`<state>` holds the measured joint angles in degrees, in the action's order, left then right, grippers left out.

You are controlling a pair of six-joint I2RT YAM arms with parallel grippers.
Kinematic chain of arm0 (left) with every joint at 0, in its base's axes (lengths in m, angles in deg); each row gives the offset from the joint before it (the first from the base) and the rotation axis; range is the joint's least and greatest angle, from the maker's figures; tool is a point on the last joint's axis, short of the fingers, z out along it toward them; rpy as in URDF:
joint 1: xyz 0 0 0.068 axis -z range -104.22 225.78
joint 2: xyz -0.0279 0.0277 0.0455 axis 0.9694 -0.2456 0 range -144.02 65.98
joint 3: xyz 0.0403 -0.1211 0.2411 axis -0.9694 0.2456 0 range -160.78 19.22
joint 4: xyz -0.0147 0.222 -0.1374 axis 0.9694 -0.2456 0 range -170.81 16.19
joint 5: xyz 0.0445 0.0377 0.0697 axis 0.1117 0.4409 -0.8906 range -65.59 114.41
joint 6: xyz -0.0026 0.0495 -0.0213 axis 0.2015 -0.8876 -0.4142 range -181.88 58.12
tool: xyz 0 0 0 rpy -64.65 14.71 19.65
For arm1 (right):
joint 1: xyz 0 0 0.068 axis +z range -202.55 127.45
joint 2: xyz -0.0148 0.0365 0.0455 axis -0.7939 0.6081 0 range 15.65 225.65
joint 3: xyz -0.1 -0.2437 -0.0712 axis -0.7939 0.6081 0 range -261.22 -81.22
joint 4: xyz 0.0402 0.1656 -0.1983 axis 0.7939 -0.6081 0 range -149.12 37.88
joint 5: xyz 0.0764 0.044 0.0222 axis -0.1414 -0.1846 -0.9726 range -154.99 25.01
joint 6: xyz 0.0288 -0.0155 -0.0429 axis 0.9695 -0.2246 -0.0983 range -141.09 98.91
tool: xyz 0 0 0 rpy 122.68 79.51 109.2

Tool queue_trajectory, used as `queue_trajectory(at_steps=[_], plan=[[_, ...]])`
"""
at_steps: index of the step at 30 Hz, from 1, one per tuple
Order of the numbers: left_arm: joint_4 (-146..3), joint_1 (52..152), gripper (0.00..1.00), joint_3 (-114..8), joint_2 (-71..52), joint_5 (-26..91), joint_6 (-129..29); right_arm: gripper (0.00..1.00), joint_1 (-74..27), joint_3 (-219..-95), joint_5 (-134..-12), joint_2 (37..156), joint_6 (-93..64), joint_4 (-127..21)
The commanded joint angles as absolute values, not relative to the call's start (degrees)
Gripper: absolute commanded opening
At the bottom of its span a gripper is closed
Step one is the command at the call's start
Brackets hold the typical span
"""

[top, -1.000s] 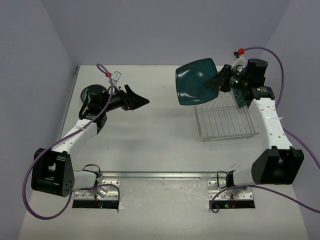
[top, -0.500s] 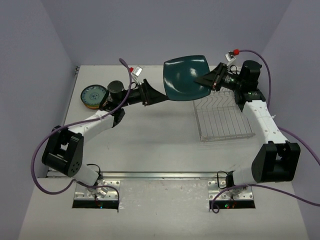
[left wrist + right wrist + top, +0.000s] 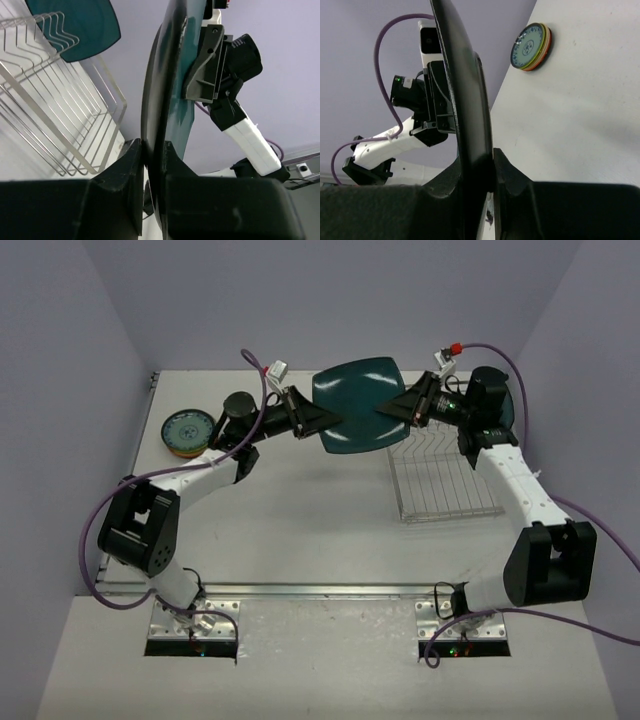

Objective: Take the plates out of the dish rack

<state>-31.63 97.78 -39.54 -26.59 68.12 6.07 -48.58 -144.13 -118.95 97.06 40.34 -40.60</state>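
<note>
teal plate (image 3: 357, 415) in a mid-air handover, nearly unloaded
the stack (image 3: 188, 432) of small plates lies far left on the surface (image 3: 300, 530); the rack (image 3: 445, 485) looks bare save what seems a second teal plate (image 3: 80, 25) at its far end. the teal plate hangs between the arms, right fingers (image 3: 393, 408) clamped on one rim, left fingers (image 3: 325, 420) on the other. half a second ago the left fingers were spread, just short of it, and the plate was further right.
</note>
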Motion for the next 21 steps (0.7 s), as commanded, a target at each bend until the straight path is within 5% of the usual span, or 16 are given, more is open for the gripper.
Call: queue_trajectory(at_steps=[1, 5, 13, 21], plan=[[-29.5, 96.9, 0.00, -40.9, -25.5, 70.3, 3.9, 0.40, -48.1, -144.8, -120.6, 95.4, 45.3, -37.5], [-46.0, 90.6, 0.00, -47.0, -26.7, 75.5, -6.7, 0.96, -49.6, -148.1, -116.7, 95.3, 36.8, -50.9], [-82.3, 76.7, 0.00, -64.2, -38.7, 78.5, -37.4, 0.99, -59.6, -149.1, -117.0, 95.8, 32.3, -55.5], [-96.5, 76.1, 0.00, -81.1, -56.4, 77.8, -45.2, 0.99, -62.7, -148.5, -118.4, 95.3, 30.0, -57.9]])
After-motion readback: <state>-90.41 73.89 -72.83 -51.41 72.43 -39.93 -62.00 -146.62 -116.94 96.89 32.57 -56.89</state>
